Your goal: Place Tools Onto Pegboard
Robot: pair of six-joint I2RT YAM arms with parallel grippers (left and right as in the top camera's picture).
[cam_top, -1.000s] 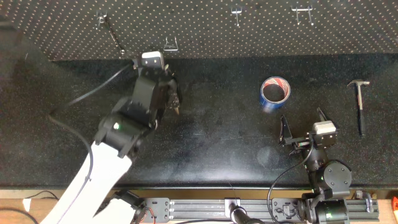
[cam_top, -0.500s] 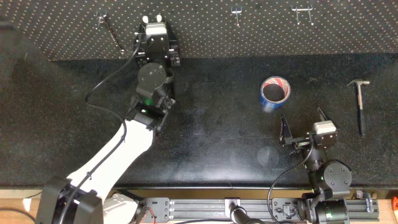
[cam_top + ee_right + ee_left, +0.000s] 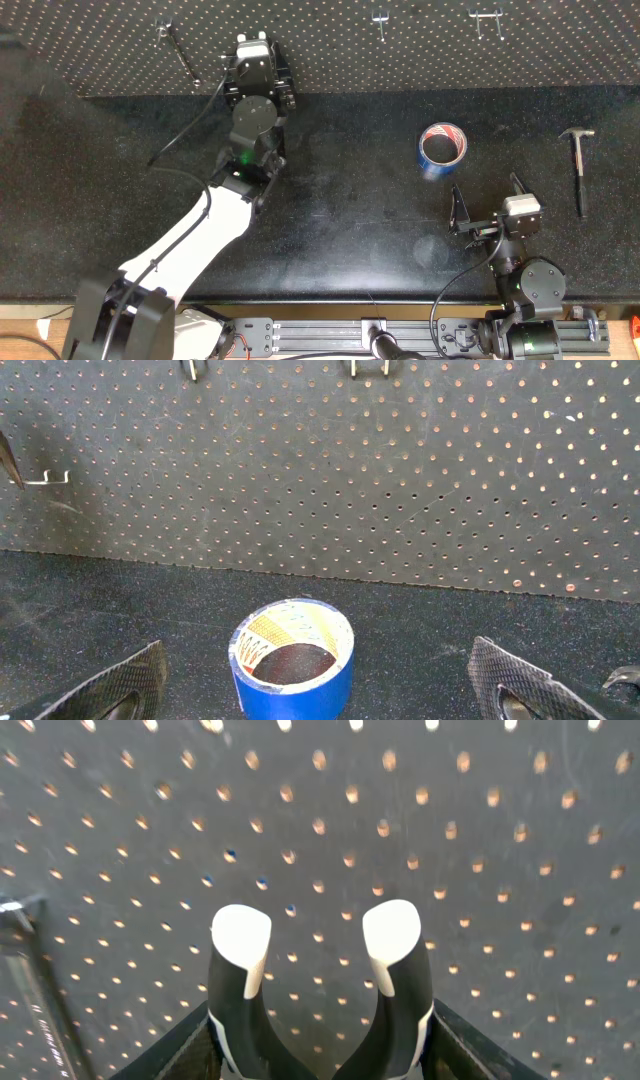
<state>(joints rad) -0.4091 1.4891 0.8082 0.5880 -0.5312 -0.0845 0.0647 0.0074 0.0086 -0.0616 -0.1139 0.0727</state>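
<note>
The wrench (image 3: 181, 55), or what looks like 1 from above, already hangs on the pegboard (image 3: 420, 50) at 11 o'clock, so I judge 1 tool done and 3 to go. The tape (image 3: 442, 148) stands on end on the counter (image 3: 340, 200) at 2 o'clock. The hammer (image 3: 578, 168) lies at 3 o'clock with its head toward the board. Neither touches anything else.

This looks like the midst of hanging the pliers. The next move is to hang the pliers on the board, and then comes a grasp on the tape or the hammer. Both lie on the right arm's (image 3: 530, 280) side, so that arm seems the better placed. The tool must then go to 1 of the 2 free hooks (image 3: 380, 18) at 12 to 1 o'clock. The left arm (image 3: 215, 225) would need to back off without brushing the wrench.

The left arm stretches from 7 o'clock up to the board, and its left fingers (image 3: 241, 936) point squarely at the holes, just at 3 o'clock of the wrench. They are closed on the pliers. The right arm sits folded at 5 o'clock. Its right fingers (image 3: 118, 682) are spread wide and empty, with the tape at their 12 o'clock, near but apart.
</note>
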